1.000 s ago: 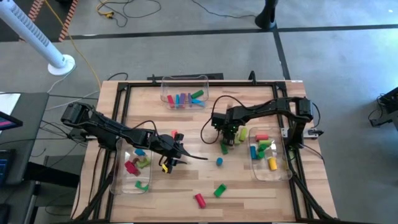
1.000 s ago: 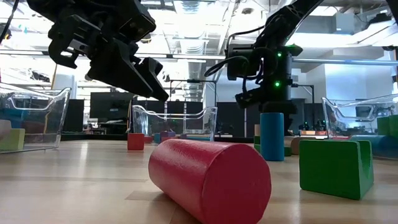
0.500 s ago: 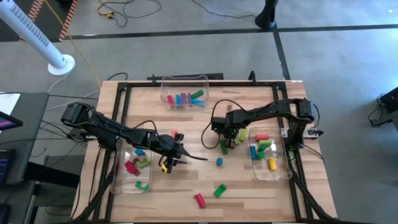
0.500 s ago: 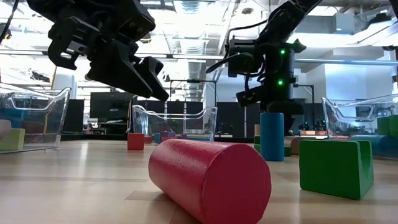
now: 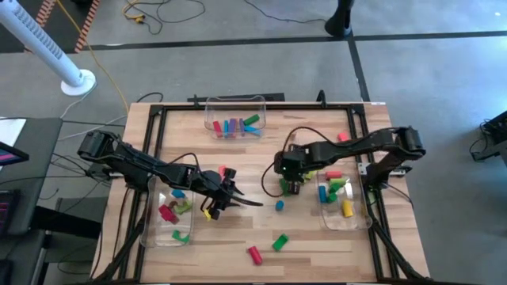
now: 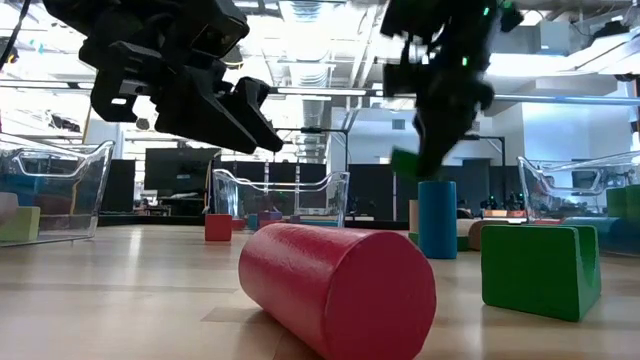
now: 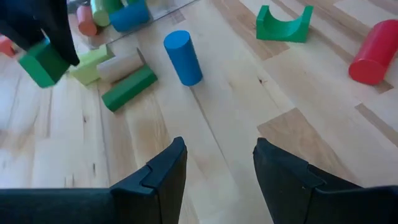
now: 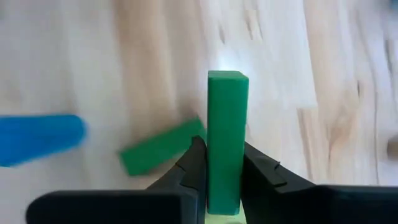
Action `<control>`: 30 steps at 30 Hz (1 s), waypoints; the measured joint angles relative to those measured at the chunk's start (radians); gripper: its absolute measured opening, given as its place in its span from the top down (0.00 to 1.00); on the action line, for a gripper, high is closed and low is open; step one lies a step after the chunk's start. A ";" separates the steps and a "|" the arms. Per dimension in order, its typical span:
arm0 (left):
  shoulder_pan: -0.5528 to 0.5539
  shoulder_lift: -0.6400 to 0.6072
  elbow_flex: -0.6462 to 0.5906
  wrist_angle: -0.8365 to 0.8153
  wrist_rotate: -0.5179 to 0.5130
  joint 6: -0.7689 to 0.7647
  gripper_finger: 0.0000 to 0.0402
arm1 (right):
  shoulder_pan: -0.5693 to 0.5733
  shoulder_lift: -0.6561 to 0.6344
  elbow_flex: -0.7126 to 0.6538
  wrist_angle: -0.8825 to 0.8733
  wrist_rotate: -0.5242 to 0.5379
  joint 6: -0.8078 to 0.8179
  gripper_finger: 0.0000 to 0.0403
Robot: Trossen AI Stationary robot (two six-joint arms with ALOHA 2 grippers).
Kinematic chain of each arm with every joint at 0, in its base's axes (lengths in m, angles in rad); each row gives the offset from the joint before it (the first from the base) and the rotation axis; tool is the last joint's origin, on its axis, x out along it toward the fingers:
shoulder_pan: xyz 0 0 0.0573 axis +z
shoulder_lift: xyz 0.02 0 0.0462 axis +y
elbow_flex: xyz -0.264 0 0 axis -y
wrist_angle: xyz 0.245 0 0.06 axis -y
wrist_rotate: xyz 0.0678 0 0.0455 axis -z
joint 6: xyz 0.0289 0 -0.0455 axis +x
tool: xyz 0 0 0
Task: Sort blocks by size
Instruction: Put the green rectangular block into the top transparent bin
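My right gripper [image 5: 287,184] hangs over the table's middle, shut on a green bar block [image 8: 227,124], which also shows under the fingers in the low view [image 6: 405,162]. Below it a second green bar [image 8: 161,152], a tan cylinder [image 7: 118,65] and a yellow-green block [image 7: 90,59] lie on the wood. A blue cylinder [image 5: 279,205] stands on end close by. My left gripper [image 7: 217,149] stands open above bare wood, left of the blue cylinder. A red cylinder [image 5: 253,254] lies on its side and a green arch [image 5: 280,241] rests near the front edge. My right gripper pinches the green bar's two long flat sides [image 8: 225,174] between its two fingers [image 8: 194,168]. The fingers come from above, pointing steeply down, and the bar runs along them, its free end [image 8: 227,78] sticking out past the tips. The bar is lifted clear of the table.
Three clear bins stand on the table: one at the left [image 5: 158,229], one at the far edge [image 5: 235,103], one at the right [image 5: 360,218], each with blocks in it. A small red block [image 5: 223,171] lies near my left gripper. Bare wood lies between the arms.
My right gripper has risen from the pile of blocks and come a little toward the near edge, with the green bar lifted clear between its fingers. My left gripper has rolled slightly about its own line without shifting place.
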 joint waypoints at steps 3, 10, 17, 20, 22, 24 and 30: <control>-0.001 0.000 0.000 0.012 -0.003 0.036 0.56 | 0.045 -0.041 0.000 0.076 0.000 0.001 0.78; -0.044 0.000 0.043 0.063 -0.057 0.231 0.56 | 0.142 -0.068 0.001 0.240 -0.020 0.025 0.78; -0.128 0.000 0.127 0.069 -0.203 0.399 0.56 | 0.204 -0.046 0.002 0.307 -0.027 0.045 0.78; -0.151 0.000 0.151 0.069 -0.297 0.324 0.56 | 0.228 -0.047 0.002 0.310 0.028 0.047 0.78; -0.154 0.000 0.164 0.070 -0.363 0.258 0.56 | 0.246 -0.047 0.002 0.310 0.090 0.044 0.78; -0.154 0.000 0.169 0.068 -0.406 0.208 0.56 | 0.259 -0.048 0.002 0.321 0.138 0.036 0.78; -0.136 0.000 0.172 0.111 -0.419 0.109 0.56 | 0.298 -0.048 0.002 0.379 0.323 -0.023 0.77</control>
